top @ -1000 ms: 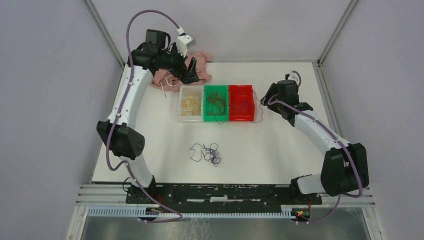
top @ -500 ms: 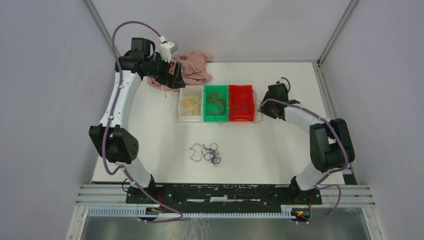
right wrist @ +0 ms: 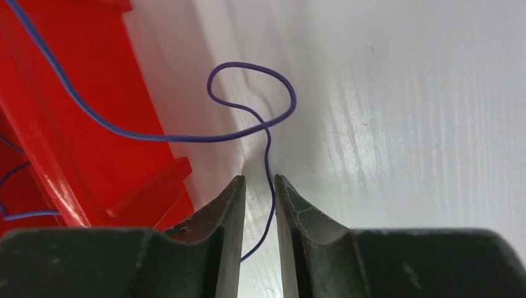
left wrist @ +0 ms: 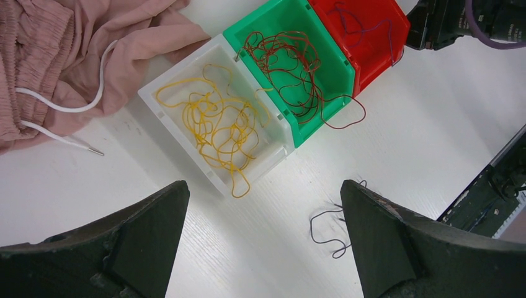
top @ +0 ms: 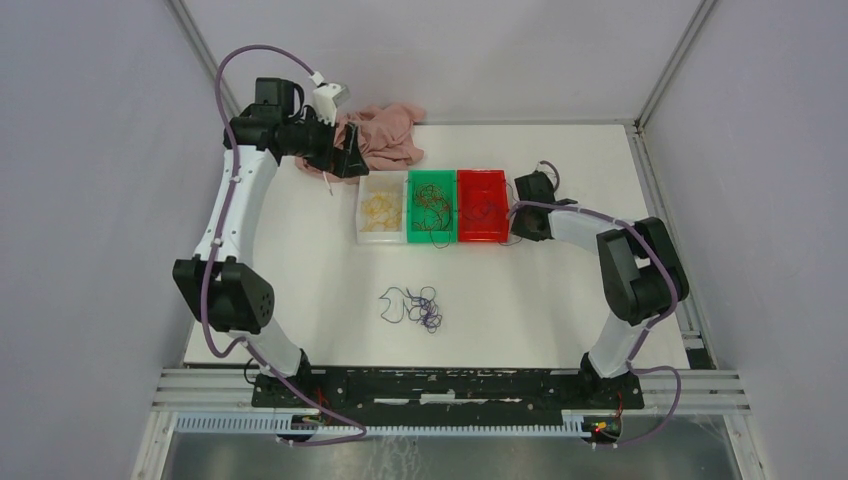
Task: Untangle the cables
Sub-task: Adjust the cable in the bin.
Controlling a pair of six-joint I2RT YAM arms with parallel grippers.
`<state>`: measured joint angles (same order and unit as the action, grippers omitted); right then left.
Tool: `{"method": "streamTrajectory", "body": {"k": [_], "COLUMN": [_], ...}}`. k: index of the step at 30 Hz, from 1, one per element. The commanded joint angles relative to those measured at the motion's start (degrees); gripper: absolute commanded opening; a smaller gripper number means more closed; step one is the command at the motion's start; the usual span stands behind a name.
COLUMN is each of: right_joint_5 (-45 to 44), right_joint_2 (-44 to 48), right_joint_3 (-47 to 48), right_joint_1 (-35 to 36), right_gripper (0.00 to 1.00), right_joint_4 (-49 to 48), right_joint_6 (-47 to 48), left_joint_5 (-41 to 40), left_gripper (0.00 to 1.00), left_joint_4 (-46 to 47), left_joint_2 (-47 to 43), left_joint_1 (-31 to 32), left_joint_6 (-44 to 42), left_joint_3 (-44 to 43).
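While its fingers stand narrowly apart, the right claw (right wrist: pixel 259 180) straddles a purple strand (right wrist: pixel 270 164) low over the counter (right wrist: pixel 403 124); the gap is wider than the strand, which is not pinched. The strand loops and runs over the wall of the red bin (right wrist: pixel 49 143) just beside it. Next along sit the green bin (left wrist: pixel 338 59), holding red-brown cables (left wrist: pixel 291 62), and the white bin (left wrist: pixel 177 71), holding yellow cables (left wrist: pixel 217 124). The left claw (left wrist: pixel 263 186) hangs above them, spread wide and empty. A purple tangle (top: pixel 415 305) lies loose mid-counter.
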<state>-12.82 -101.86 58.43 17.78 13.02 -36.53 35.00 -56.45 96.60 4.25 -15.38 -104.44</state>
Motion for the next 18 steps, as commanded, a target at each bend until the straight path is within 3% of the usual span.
{"method": "streamTrajectory", "body": {"k": [1,8,18], "right_joint_5": [-6.0,-4.8,0.0], "right_joint_2": [-0.6,4.4,16.4], "right_joint_3": [1.7,-1.8,2.4], "right_joint_1": [0.1,-0.1,0.4], "right_gripper": [0.28,0.01,0.00], "right_joint_4": [0.5,-2.4,0.8], "right_joint_6": [1.3,-0.8,-1.9], "left_joint_5": [0.0,-5.4,-16.0], "left_gripper": [0.99,0.99,0.99], "left_joint_4": [1.2,0.6,6.0], "left_joint_2": [-2.2,-3.6,-7.3], "left_joint_1": [-0.3,-0.3,-0.9], "left_joint_6": [2.2,2.7,5.0], "left_joint_3": [0.5,1.4,6.8]}}
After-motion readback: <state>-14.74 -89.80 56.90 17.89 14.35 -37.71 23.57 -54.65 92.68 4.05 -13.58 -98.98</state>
